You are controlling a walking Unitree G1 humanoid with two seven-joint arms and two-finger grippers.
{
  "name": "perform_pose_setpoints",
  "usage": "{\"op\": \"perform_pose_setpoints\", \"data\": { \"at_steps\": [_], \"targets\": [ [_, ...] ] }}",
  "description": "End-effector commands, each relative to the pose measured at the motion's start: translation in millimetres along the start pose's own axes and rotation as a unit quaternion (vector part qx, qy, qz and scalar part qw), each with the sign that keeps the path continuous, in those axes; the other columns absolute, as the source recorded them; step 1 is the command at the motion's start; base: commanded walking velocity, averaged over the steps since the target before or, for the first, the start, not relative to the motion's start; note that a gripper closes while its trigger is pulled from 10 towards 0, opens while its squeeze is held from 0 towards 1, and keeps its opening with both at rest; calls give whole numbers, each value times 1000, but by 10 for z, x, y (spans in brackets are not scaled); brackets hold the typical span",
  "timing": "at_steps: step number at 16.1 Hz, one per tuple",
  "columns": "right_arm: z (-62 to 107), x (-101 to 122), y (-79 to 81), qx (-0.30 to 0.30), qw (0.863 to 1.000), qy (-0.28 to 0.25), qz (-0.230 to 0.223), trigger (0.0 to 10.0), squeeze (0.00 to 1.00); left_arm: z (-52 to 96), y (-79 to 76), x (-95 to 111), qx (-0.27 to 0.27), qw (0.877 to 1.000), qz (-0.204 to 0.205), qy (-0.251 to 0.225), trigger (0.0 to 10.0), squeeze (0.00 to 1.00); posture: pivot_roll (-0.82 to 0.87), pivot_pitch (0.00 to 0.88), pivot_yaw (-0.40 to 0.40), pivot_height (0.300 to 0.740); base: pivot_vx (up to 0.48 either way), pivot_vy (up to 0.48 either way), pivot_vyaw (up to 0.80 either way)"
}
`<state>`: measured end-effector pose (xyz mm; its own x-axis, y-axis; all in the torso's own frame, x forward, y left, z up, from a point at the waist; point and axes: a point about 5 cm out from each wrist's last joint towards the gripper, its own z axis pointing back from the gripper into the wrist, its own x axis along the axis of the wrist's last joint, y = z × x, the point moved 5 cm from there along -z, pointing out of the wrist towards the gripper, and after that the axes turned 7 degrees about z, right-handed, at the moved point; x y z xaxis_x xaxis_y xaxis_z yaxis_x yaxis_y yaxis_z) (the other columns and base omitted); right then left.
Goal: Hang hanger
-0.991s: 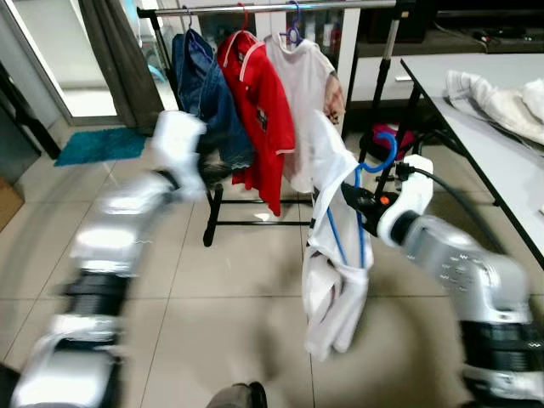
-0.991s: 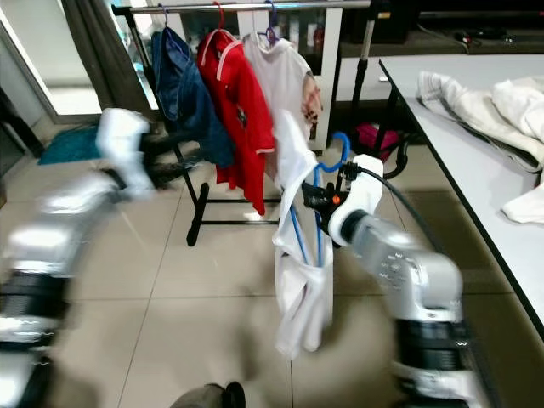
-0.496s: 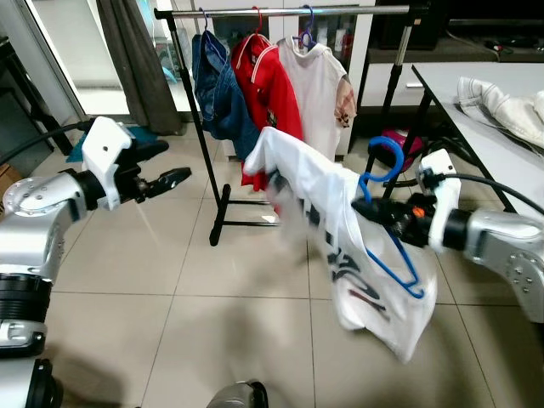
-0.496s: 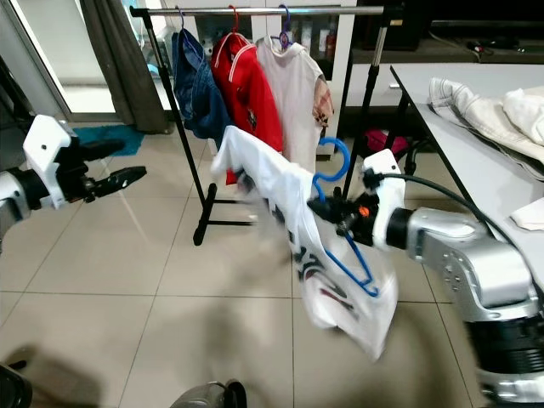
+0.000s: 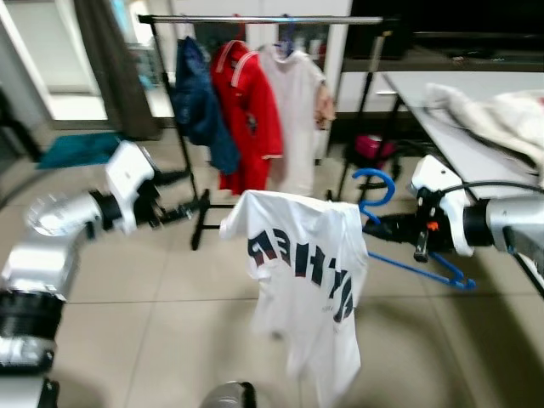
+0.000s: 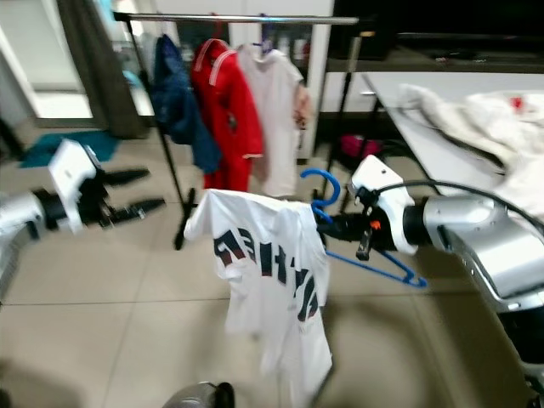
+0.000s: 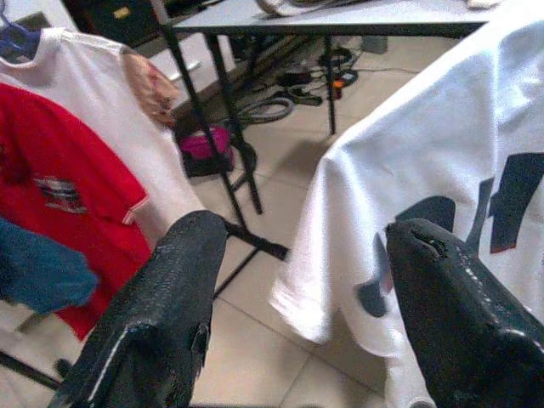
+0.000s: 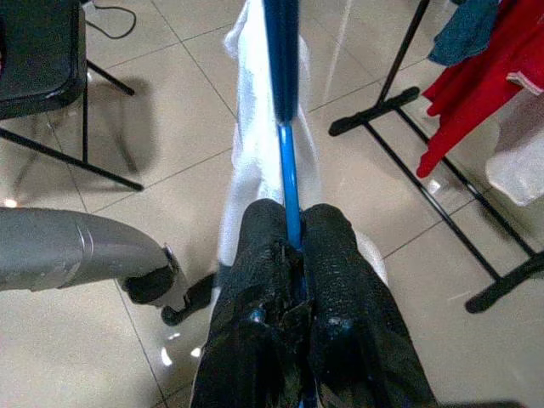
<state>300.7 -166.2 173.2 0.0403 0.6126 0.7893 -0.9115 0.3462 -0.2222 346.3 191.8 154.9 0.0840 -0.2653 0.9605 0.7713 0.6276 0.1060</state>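
So the right tool (image 5: 387, 226) is pinched tight on the blue hanger (image 5: 399, 255), out in the air in front of the clothes rack (image 5: 255, 19). The white shirt (image 5: 306, 272) on it is light and floppy and looks half slipped off, so I'd grip the stiff plastic near the hook. Left tool (image 5: 183, 211) is spread wide, holding nothing.

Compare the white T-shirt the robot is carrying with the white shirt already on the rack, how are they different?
The carried white T-shirt hangs from a blue hanger clamped in the right gripper, away from the rack; the white shirt on the rack hangs from the rail beside a red shirt. The carried one bears dark lettering across its chest; the racked one shows none. The carried one hangs askew on a tilted hanger. Both are white and short-sleeved.
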Motion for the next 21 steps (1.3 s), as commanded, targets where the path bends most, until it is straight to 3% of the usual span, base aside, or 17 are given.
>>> {"op": "perform_pose_setpoints", "data": {
  "at_steps": [1,5,6,8,9,10,15,19,20,21],
  "targets": [
    [0,82,-9,4,1000,-9,21,10000,0,15,5,70,4,1000,-16,-7,10000,0,31,7,45,740,0,0,0],
    [20,242,131,44,996,-65,46,10000,0,34,58,126,2,999,-2,-35,10000,0,41,10,46,740,0,0,0],
    [40,273,157,52,995,-75,49,10000,0,34,21,139,-20,999,4,-35,10000,1000,39,10,50,740,0,0,0],
    [54,283,180,56,994,-86,49,10000,0,51,-43,169,-52,998,-4,-30,10000,1000,35,7,64,740,0,0,0],
    [58,268,200,57,993,-92,45,10000,0,54,-122,173,-80,997,-4,-25,10000,910,36,5,70,740,0,0,0],
    [60,262,208,58,993,-96,42,10000,0,60,-163,158,-94,995,-2,-19,10000,0,36,4,73,740,0,0,0],
    [126,245,249,71,990,-112,40,10000,0,208,-262,85,-157,987,9,23,10000,0,47,0,88,740,0,0,0],
    [146,295,301,92,987,-127,47,10000,0,228,-208,-30,-154,987,6,48,10000,0,53,0,89,740,0,0,0],
    [146,304,310,95,986,-129,48,10000,0,209,-206,-57,-155,987,9,49,6980,0,53,0,89,740,0,0,0],
    [148,311,320,98,985,-131,49,10000,0,191,-199,-62,-155,987,11,46,4980,0,54,0,89,740,0,0,0]
  ]
}}
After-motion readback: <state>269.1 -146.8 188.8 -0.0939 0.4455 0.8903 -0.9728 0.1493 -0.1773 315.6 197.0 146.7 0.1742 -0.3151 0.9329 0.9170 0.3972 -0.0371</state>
